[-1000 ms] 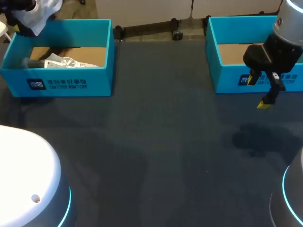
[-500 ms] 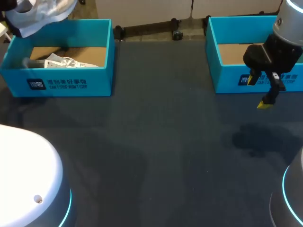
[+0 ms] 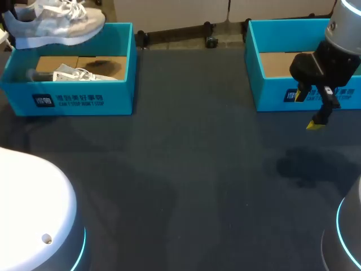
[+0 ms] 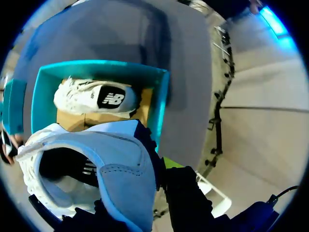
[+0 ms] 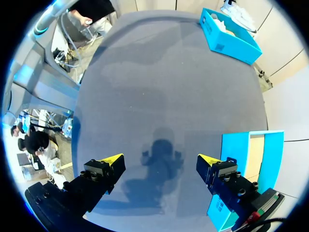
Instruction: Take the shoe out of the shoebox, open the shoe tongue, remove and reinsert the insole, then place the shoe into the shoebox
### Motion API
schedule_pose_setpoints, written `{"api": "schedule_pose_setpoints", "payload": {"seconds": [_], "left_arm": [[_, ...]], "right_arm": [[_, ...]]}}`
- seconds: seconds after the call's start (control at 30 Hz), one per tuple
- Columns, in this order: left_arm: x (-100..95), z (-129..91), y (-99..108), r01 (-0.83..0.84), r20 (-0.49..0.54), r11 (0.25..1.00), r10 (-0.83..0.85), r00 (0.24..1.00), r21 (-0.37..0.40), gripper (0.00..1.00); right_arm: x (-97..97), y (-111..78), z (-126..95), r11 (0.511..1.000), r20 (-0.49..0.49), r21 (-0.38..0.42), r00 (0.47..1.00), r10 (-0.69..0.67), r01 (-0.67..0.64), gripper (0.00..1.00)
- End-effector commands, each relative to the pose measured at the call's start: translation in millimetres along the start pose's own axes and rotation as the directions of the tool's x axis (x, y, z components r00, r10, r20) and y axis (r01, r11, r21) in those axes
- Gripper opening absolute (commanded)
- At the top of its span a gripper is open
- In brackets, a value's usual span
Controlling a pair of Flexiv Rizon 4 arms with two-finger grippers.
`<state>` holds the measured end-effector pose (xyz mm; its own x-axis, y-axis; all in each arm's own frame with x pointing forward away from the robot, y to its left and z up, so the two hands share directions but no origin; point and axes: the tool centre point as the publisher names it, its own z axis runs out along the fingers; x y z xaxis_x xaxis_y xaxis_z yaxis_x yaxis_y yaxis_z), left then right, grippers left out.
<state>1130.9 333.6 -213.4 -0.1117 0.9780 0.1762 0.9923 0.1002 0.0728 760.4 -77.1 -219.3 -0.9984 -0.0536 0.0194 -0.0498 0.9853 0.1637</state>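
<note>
A grey-white shoe (image 3: 56, 25) hangs sole-down over the back rim of the left blue shoebox (image 3: 84, 99). In the left wrist view my left gripper (image 4: 145, 203) is shut on the heel collar of this shoe (image 4: 96, 164), whose dark opening faces the camera. A second white shoe (image 3: 76, 73) lies on its side inside that shoebox (image 4: 159, 106), directly under the held one. My right gripper (image 3: 313, 107) hangs open and empty in front of the right blue shoebox (image 3: 282, 90). Its yellow fingertips (image 5: 113, 159) stand wide apart above bare table.
The right shoebox (image 5: 236, 150) shows only its cardboard bottom and sits beside my right gripper (image 5: 159, 159). Far to the left of that gripper lies the left shoebox (image 5: 231, 36). Dark table (image 3: 186, 186) stretches between both boxes and the front edge.
The held shoe has swung right from the far left corner, turning level and side-on above the left box. My right arm has not moved.
</note>
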Motion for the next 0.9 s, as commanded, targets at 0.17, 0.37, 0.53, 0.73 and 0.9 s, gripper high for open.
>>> {"api": "schedule_pose_setpoints", "payload": {"seconds": [0.17,0.37,0.53,0.73,0.9], "left_arm": [[-3.2,0,1,-0.132,-0.006,0.991,0.132,0.991,-0.001,0.00],[-13.5,3,2,-0.132,0.000,0.991,0.132,0.991,-0.020,0.00],[-23.6,8,5,-0.159,-0.012,0.986,0.159,0.987,-0.049,0.00],[-32.1,18,13,-0.182,-0.024,0.980,0.180,0.983,-0.077,0.00],[-36.5,29,23,-0.183,-0.035,0.978,0.180,0.983,-0.099,0.00]], "right_arm": [[0.0,-0.2,1,1.000,0.000,0.001,1.000,0.000,0.000,1.00],[0.0,-0.2,1,1.000,0.000,0.001,1.000,0.000,0.000,1.00],[0.0,-0.2,1,1.000,0.000,0.001,1.000,0.000,0.000,1.00],[0.0,-0.2,1,1.000,0.000,0.001,1.000,0.000,0.000,1.00],[0.0,-0.2,1,1.000,0.000,0.001,1.000,0.000,0.000,1.00]]}}
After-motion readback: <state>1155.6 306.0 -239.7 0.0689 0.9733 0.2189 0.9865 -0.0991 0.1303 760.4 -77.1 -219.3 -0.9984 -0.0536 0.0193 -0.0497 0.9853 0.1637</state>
